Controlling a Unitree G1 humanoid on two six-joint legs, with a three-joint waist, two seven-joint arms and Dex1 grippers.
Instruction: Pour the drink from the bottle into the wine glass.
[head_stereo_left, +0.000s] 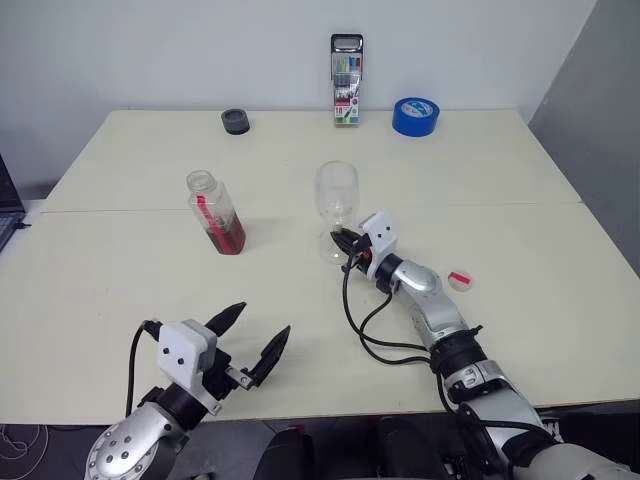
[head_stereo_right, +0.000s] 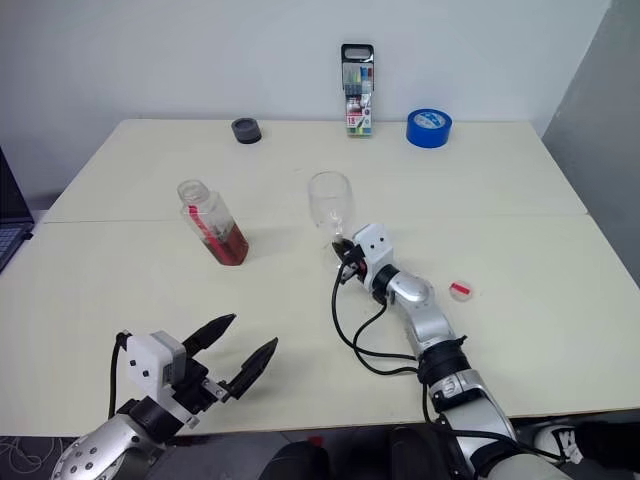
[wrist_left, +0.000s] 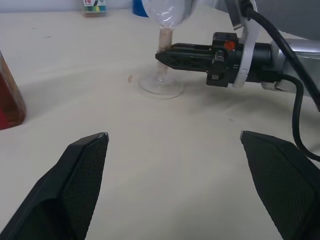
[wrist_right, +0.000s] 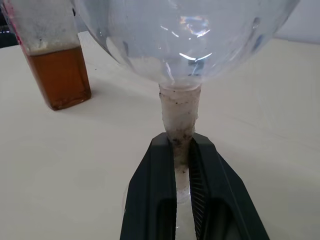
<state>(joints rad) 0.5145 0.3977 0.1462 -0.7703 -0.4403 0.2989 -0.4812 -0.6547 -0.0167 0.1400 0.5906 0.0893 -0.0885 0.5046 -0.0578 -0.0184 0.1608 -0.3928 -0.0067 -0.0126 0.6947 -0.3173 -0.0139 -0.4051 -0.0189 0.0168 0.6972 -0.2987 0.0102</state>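
Observation:
The wine glass (head_stereo_left: 337, 190) stands upright at the middle of the table, its bowl empty. My right gripper (head_stereo_left: 343, 241) reaches in level from the right and is shut on the thin stem (wrist_right: 180, 110), just above the round foot. To the left of the glass stands the bottle (head_stereo_left: 215, 212), its neck uncapped, with the reddish-brown drink (head_stereo_left: 228, 238) filling its lower part. My left gripper (head_stereo_left: 262, 320) hovers open over the table's near edge, well short of the bottle, with nothing between its fingers (wrist_left: 87, 165).
A small pink cap (head_stereo_left: 459, 279) lies on the table right of my right arm. Along the far edge stand a marker pack (head_stereo_left: 347, 80), a blue tape roll (head_stereo_left: 415, 116) and a small black round object (head_stereo_left: 235, 121).

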